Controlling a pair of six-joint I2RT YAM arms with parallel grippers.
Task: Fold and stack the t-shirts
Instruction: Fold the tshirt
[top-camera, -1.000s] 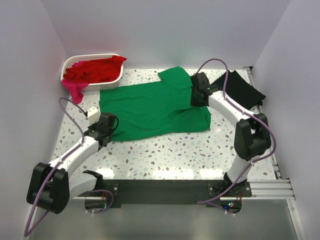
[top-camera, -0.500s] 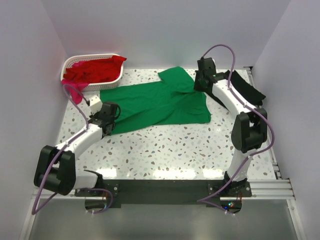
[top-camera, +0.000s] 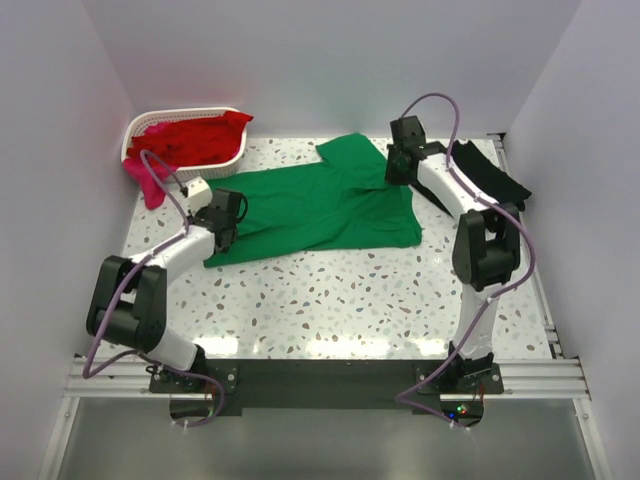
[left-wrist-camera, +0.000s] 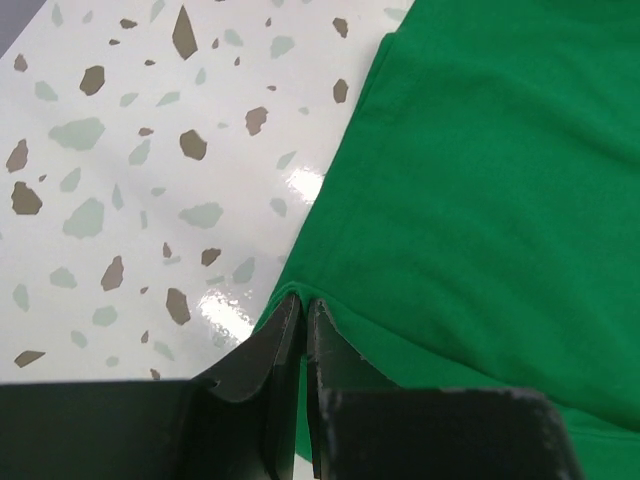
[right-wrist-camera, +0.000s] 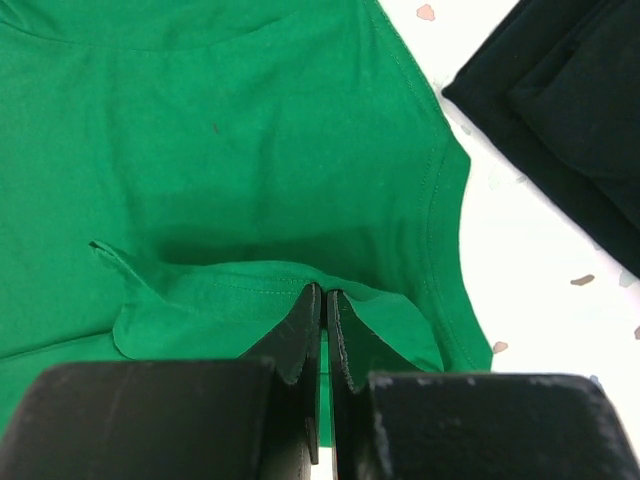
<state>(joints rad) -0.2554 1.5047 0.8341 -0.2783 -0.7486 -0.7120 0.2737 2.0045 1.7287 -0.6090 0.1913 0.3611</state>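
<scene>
The bright green t-shirt (top-camera: 320, 205) lies across the middle of the table, its near part doubled over toward the back. My left gripper (top-camera: 226, 228) is shut on its left edge (left-wrist-camera: 303, 300), with green cloth (left-wrist-camera: 480, 180) spreading to the right. At the shirt's back right, my right gripper (top-camera: 396, 176) is shut on a folded hem (right-wrist-camera: 325, 293) of the green cloth (right-wrist-camera: 230, 130). A folded black t-shirt (top-camera: 490, 175) lies at the back right, also seen as dark cloth (right-wrist-camera: 560, 110) in the right wrist view. A red t-shirt (top-camera: 190, 140) fills the basket, and a magenta-pink one (top-camera: 150, 182) hangs over its rim.
The white lattice basket (top-camera: 232, 157) stands in the back left corner against the walls. Speckled tabletop (top-camera: 350, 300) lies bare between the green shirt and the arm bases. White walls close in the left, back and right sides.
Both arms have swung toward the back, each keeping its grip on the green shirt. The shirt's near edge has been drawn back with them, so the cloth looks narrower front to back.
</scene>
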